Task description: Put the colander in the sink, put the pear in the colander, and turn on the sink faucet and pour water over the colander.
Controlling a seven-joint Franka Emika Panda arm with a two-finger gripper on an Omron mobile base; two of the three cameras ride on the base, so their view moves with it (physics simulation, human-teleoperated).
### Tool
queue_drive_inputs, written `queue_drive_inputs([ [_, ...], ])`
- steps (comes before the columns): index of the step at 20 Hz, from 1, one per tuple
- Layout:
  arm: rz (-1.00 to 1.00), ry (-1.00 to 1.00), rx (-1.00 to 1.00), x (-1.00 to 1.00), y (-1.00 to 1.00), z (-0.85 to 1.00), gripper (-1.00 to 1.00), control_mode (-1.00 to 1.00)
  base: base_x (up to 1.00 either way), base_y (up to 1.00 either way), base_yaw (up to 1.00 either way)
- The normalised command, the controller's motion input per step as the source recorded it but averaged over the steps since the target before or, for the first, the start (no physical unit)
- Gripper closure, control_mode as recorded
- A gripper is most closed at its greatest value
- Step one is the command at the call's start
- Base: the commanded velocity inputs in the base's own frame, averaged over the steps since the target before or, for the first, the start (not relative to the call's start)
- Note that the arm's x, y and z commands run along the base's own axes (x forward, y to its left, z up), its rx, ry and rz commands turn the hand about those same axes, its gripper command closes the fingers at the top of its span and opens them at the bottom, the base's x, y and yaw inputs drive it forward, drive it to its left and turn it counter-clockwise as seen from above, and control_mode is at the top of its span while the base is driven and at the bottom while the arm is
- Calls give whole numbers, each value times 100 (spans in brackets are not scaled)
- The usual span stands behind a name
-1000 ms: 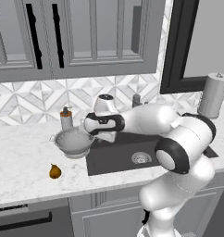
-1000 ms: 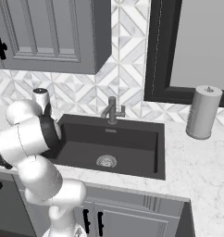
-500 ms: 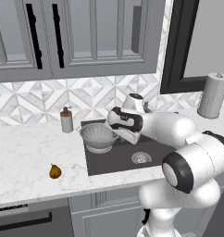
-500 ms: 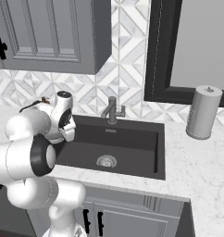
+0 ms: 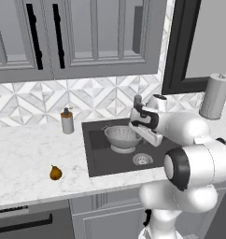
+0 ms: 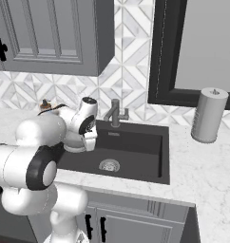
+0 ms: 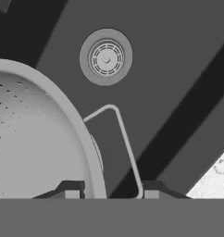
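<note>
Now my fingers [image 7: 107, 190] straddle the colander [image 5: 123, 137]'s thin wire side handle, one tip on each side; I cannot tell whether they clamp it. That silver perforated bowl hangs in the air above the dark sink [image 5: 101, 161], left of the drain [image 7: 106, 58]. I judge it stiff, light and smooth, so the handle is the surest hold. On the worktop [image 5: 26, 158], well apart to the left, the small pear [image 5: 55, 173] lies waiting; it looks firm but bruisable.
</note>
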Motion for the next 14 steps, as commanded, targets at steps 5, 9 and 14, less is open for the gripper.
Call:
queue_drive_inputs([
  [5, -14, 4, 0, 1, -83, -29, 100, -100, 0, 0, 0],
  [9, -8, 0, 0, 0, -86, -37, 100, -100, 0, 0, 0],
  [14, -2, 0, 0, 0, -81, -41, 100, -100, 0, 0, 0],
])
